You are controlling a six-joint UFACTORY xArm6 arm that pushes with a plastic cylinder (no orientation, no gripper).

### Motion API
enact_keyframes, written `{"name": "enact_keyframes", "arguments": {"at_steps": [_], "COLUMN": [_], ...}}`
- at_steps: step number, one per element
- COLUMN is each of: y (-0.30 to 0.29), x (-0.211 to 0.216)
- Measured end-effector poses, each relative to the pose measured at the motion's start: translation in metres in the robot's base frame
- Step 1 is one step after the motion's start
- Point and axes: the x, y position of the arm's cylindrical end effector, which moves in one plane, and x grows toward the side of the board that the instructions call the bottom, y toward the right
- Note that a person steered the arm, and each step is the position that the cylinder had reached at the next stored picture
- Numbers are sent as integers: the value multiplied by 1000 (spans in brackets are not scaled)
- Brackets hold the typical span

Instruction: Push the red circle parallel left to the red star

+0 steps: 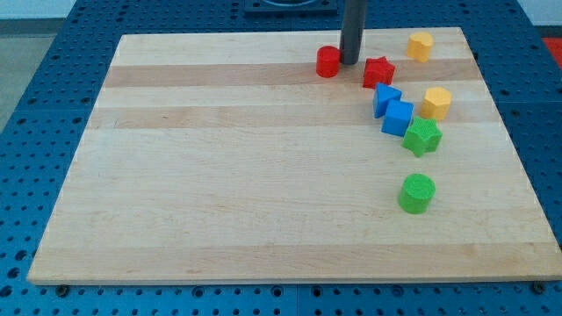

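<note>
My tip rests on the bench between the red circle and the red star, just beside the circle's right edge. The tool is a plain rod that holds nothing. The red circle lies near the view's top, left of the red star and apart from it.

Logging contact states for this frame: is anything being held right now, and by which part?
Nothing is held. My tip stands between the red circle block and the red star block, right beside the circle.
</note>
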Motion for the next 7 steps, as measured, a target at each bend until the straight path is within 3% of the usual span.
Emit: {"name": "enact_keyframes", "arguments": {"at_steps": [5,6,7], "y": [-52,-51,-50], "x": [0,40,44]}}
